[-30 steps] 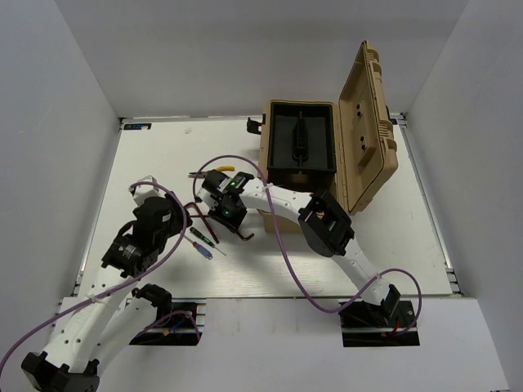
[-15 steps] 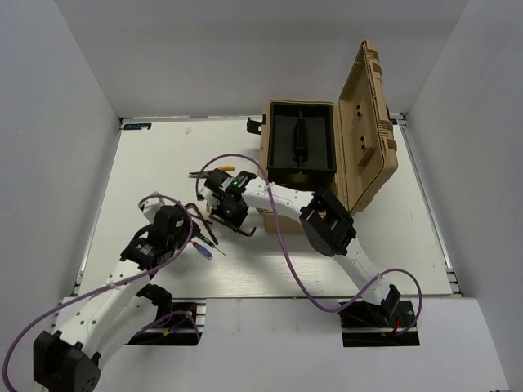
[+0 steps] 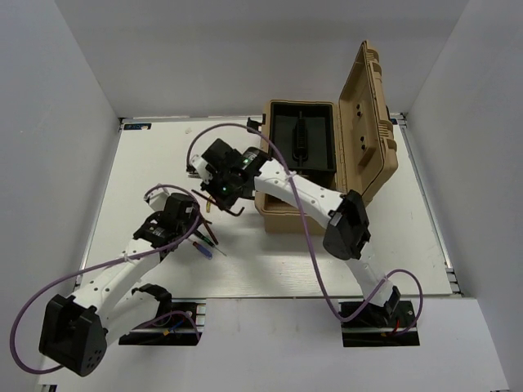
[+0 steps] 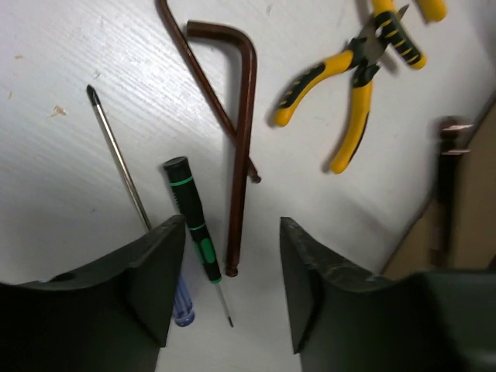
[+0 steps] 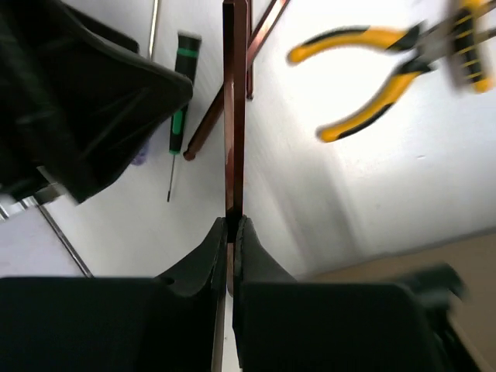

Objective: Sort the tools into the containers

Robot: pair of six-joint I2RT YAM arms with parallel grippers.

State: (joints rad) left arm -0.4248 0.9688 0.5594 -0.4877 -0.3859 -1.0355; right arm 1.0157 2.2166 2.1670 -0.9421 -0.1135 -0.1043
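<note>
Right gripper (image 5: 231,232) risen toward upper left of top view, clenched on dark brown hex key (image 5: 234,116), lifted off counter (image 3: 147,163) for carry to tan toolbox (image 3: 278,220), I judge. Left gripper (image 4: 225,287) moved in, partly closed, straddling green-handled screwdriver (image 4: 190,217): my next pick.

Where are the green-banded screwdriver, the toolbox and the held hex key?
green-banded screwdriver (image 4: 192,213): left wrist view, handle.
toolbox (image 3: 368,139): top external view, lid.
held hex key (image 5: 234,116): right wrist view, shaft.

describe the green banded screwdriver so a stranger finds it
On the white table left of the open tan toolbox lie brown hex keys. The screwdriver beside them is the only one with a black handle and green bands.
</note>
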